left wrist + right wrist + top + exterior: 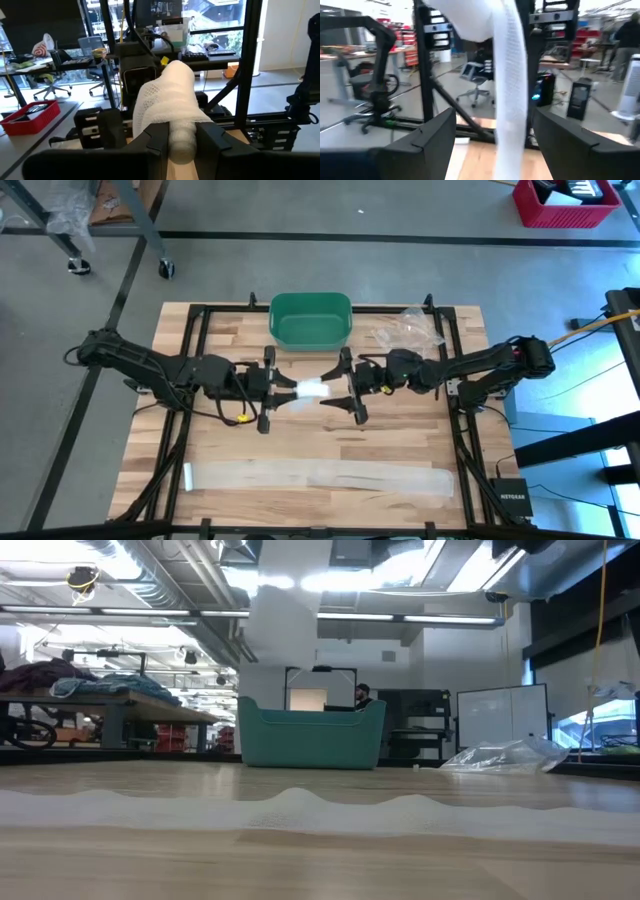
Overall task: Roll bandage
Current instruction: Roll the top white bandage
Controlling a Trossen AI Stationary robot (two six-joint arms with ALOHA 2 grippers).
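The bandage roll [313, 389] is being held in mid-air above the middle of the wooden table [300, 440], between the two arms. In the high view the left gripper [268, 390] is being kept just left of the roll, and in the left wrist view its two dark fingers [156, 140] are being pressed against the roll's rounded end [181, 145], so the roll is being clamped there. The right gripper [352, 388] is being held just right of the roll, facing the left one, with its fingers [432, 137] being kept wide apart. A loose white strip [510, 85] of bandage is being seen hanging between those spread fingers in the right wrist view; whether it is being touched by either finger cannot be told.

A long flattened length of bandage [320, 477] is being left lying across the near part of the table, stretched from left to right, well apart from the grippers; in the low view it is being shown as a low, wavy white band [300, 810]. A green bin [311, 320] is being kept at the far edge of the table, and a crumpled clear plastic bag [408, 332] is lying just to its right.
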